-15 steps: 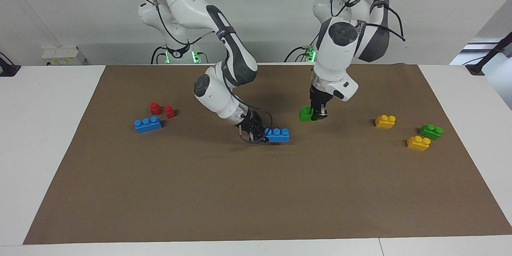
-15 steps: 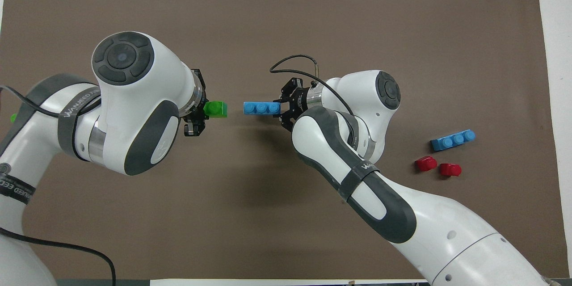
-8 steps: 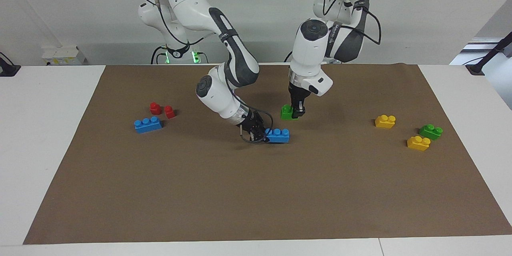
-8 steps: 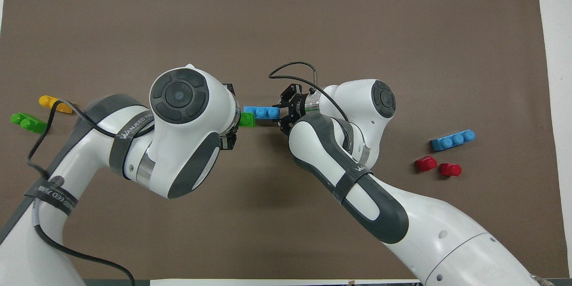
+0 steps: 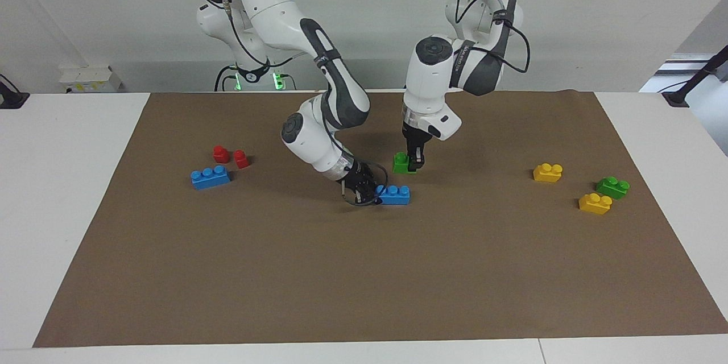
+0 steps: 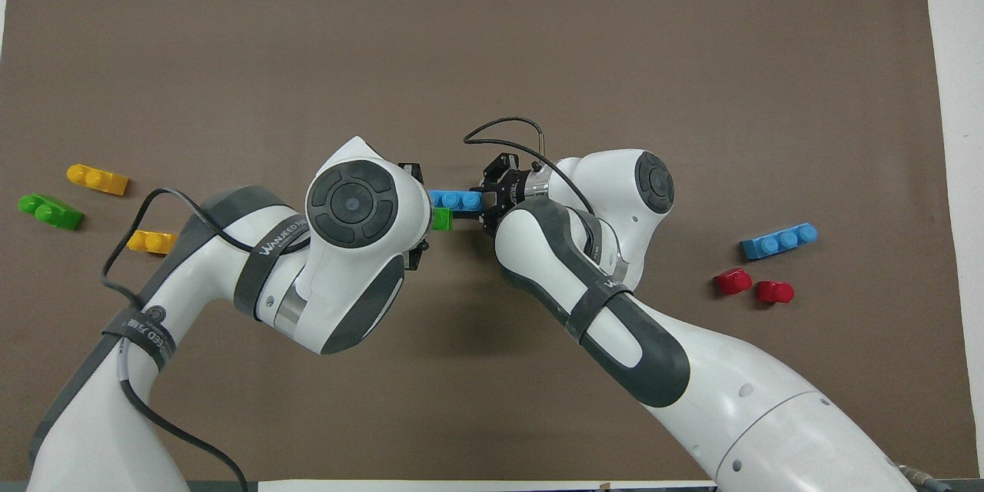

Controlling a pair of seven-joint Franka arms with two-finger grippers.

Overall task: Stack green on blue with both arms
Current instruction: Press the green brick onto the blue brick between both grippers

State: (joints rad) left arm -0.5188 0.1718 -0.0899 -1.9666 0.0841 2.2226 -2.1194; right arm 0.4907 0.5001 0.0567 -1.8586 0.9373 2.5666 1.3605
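A long blue brick [image 5: 394, 194] [image 6: 455, 201] lies low on the brown mat [image 5: 364, 273], and my right gripper [image 5: 367, 189] [image 6: 492, 200] is shut on the end that points to the right arm's side. My left gripper [image 5: 415, 159] points straight down, shut on a small green brick [image 5: 402, 163] [image 6: 442, 219]. It holds that brick in the air, a little above the blue brick's free end and not touching it. In the overhead view the left arm's wrist covers most of the green brick and its gripper.
A second blue brick [image 5: 210, 177] and two red bricks [image 5: 220, 153] [image 5: 241, 158] lie toward the right arm's end. Two yellow bricks [image 5: 547, 172] [image 5: 595, 203] and another green brick [image 5: 612, 186] lie toward the left arm's end.
The left arm has carried the green brick sideways toward the blue brick, from well apart to just above its free end. The right gripper has lowered the blue brick slightly.
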